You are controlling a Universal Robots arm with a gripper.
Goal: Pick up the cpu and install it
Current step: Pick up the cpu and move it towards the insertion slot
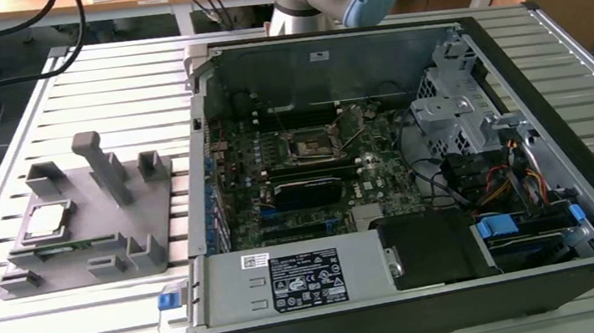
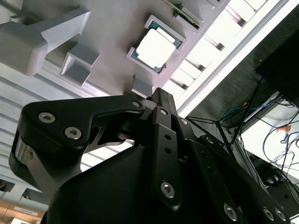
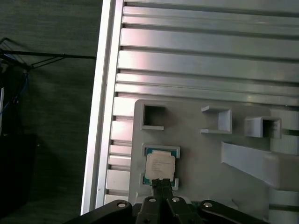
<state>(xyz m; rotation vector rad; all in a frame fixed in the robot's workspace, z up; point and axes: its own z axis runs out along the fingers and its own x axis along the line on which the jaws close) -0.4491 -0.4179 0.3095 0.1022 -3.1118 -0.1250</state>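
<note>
First wrist view shows the hand [image 3: 161, 183] with its two fingers pressed together, holding nothing. Its tip is well above the cpu [image 3: 160, 165] and off to one side of it. The cpu lies flat in a square pocket of the grey holder [image 3: 201, 158], with a low rim around it. The holder sits on the slatted metal desk [image 3: 196, 60], near its long edge. The dark floor [image 3: 46, 116] lies past that edge. In the exterior view, the cpu is well apart from the open computer case [image 1: 405, 322]. Tall grey posts [image 1: 106, 167] stand near it, but the space over it is open. The print on the cpu is too small to read. A black label [image 1: 311, 287] sits on the silver box [image 1: 228, 300] in the case.
</note>
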